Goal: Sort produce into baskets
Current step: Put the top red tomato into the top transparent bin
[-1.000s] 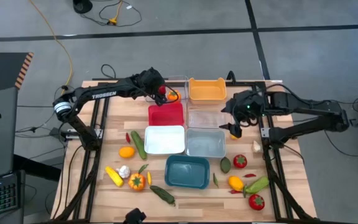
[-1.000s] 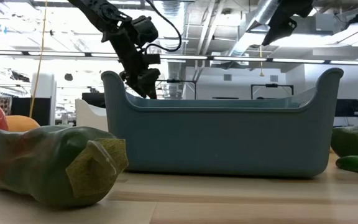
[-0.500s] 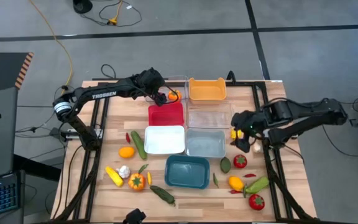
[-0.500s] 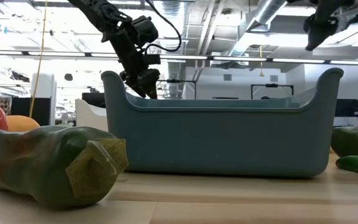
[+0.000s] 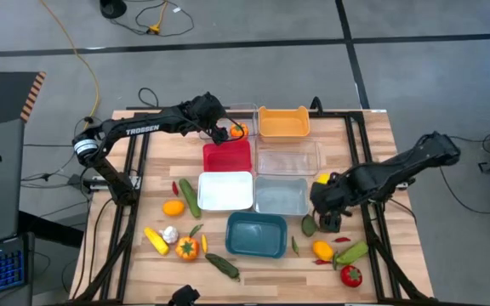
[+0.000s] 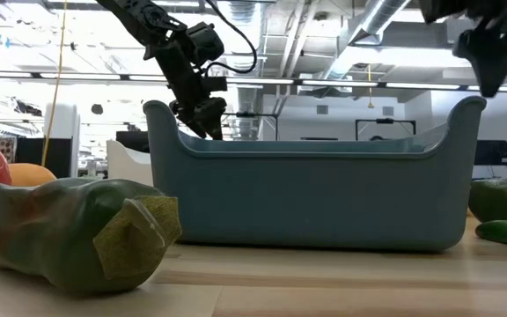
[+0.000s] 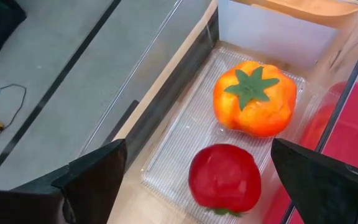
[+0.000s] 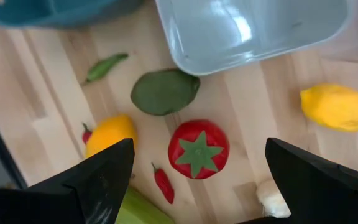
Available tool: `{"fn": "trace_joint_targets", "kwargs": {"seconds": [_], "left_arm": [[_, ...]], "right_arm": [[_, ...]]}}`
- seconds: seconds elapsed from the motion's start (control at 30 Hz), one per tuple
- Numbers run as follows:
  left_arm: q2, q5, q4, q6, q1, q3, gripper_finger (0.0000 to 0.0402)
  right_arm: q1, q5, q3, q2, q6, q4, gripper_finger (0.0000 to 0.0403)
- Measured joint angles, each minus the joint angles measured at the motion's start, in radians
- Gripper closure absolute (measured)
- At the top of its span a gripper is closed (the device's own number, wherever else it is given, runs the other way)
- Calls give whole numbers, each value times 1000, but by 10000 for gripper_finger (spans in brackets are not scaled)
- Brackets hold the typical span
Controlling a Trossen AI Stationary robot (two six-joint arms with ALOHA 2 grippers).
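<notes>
My left gripper (image 5: 222, 131) hangs open over the far-left clear basket (image 7: 185, 130). A red tomato (image 7: 224, 178) and an orange fruit (image 7: 253, 99) lie on that basket's floor, and the fingers stand wide on either side of them without touching. My right gripper (image 5: 329, 214) is open above a red tomato (image 8: 198, 149) that lies on the table near the grey-blue basket (image 8: 247, 31). Its fingers stand wide apart of the tomato. The gripper hides this tomato in the high view.
The orange (image 5: 283, 121), red (image 5: 227, 156), clear (image 5: 287, 159), white (image 5: 225, 189) and teal (image 5: 256, 234) baskets fill the middle. Loose produce lies near left, such as a cucumber (image 5: 190, 197) and corn (image 5: 156, 240). At right lie a lemon (image 8: 335, 107), a green leaf vegetable (image 8: 165, 92), a chili (image 8: 163, 183) and a tomato (image 5: 350, 275).
My right gripper has swung from beside the far clear basket toward the table's near edge and come down over the red tomato by the grey-blue basket.
</notes>
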State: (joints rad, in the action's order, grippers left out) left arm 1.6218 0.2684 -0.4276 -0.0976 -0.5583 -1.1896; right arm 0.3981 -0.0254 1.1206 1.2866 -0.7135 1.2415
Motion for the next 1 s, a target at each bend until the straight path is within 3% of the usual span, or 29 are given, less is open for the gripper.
{"fn": "trace_joint_targets", "kwargs": {"seconds": [0.6, 1.0], "left_arm": [[0, 0, 0, 0, 0, 0, 17], [-1, -1, -1, 5, 1, 0, 17]], "right_arm": [[94, 1, 0, 266, 62, 79, 14], [97, 0, -27, 352, 188, 107, 14]]}}
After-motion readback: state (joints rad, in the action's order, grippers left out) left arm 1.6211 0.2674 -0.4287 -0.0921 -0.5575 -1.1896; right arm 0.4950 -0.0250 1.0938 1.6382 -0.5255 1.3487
